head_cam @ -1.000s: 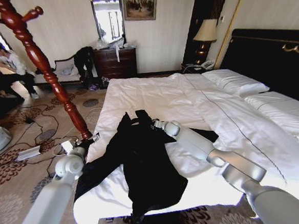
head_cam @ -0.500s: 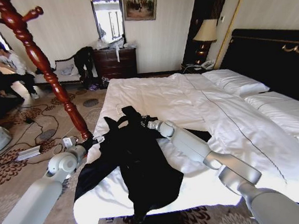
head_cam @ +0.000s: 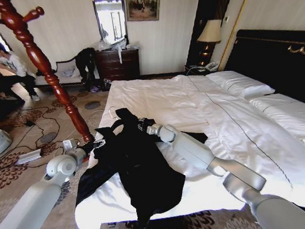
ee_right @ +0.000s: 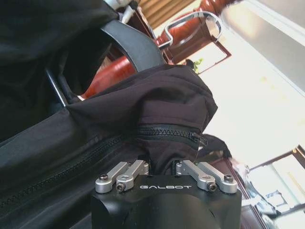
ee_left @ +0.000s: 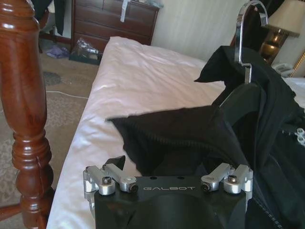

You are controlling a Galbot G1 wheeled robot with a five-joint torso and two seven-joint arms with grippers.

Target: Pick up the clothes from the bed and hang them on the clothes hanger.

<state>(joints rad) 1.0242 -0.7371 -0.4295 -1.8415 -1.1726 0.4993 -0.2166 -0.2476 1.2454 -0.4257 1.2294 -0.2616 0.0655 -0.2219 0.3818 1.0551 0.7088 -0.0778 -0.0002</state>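
The clothes (head_cam: 140, 162), one long black garment, lie over the near left corner of the bed (head_cam: 193, 101), with the collar end raised off the white sheet. My left gripper (head_cam: 95, 145) is open around a fold of black fabric (ee_left: 181, 133) at the bed's left edge. My right gripper (head_cam: 144, 127) is shut on the zippered edge (ee_right: 167, 133) near the collar. A black garment hanger (ee_right: 128, 45) with a metal hook (ee_left: 244, 33) sits inside the collar. The clothes hanger (head_cam: 41, 62), a red-brown wooden stand (ee_left: 21, 105), rises just left of my left gripper.
Cables and a power strip (head_cam: 27, 156) lie on the patterned carpet left of the bed. A person sits at the far left by the wall. A dark dresser (head_cam: 117, 63) stands beyond the bed's foot, with a lamp (head_cam: 208, 34) by the black headboard (head_cam: 274, 59).
The right gripper has carried the garment's collar end leftward toward the wooden stand, and the hanger hook now sticks up above the collar. The left arm has shifted slightly at about the same height.
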